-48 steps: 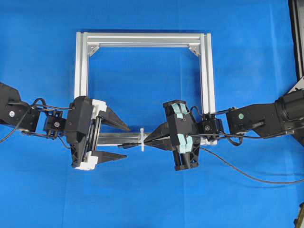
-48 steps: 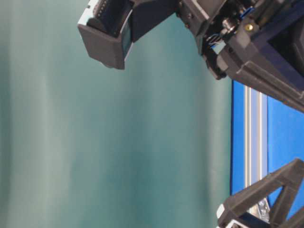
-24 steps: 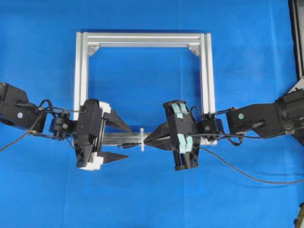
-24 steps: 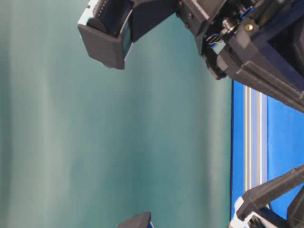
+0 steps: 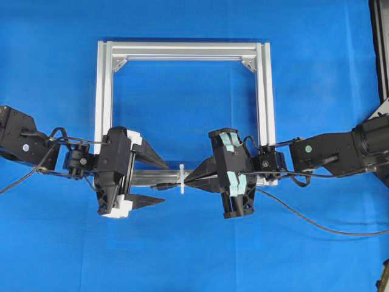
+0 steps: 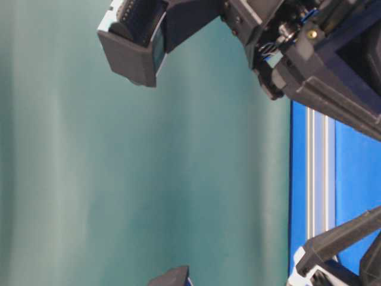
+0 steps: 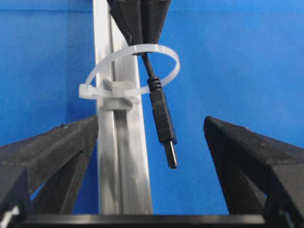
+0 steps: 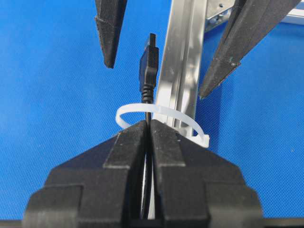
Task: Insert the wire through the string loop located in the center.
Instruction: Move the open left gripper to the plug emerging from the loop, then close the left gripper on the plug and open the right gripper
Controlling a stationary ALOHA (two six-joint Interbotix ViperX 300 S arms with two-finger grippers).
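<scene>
The white string loop (image 5: 181, 179) stands on the front rail of the silver frame (image 5: 182, 48). My right gripper (image 5: 187, 178) is shut on the black wire (image 5: 316, 225), its tips right at the loop. In the right wrist view the gripper (image 8: 148, 124) pinches the thin cable, and the plug (image 8: 148, 66) pokes out beyond the loop (image 8: 175, 114). The left wrist view shows the wire passing through the loop (image 7: 114, 56), the plug (image 7: 162, 111) hanging free beside the rail. My left gripper (image 5: 163, 182) is open, its fingers either side of the plug without touching it.
The frame's front rail (image 7: 118, 156) runs between the left gripper's fingers next to the plug. The wire trails from the right arm across the blue mat to the right edge. In the table-level view only arm parts and a stretch of rail (image 6: 317, 173) appear.
The left arm came down a little, its open fingers still around the plug end; over the last half second it has held still. The right gripper has not moved.
</scene>
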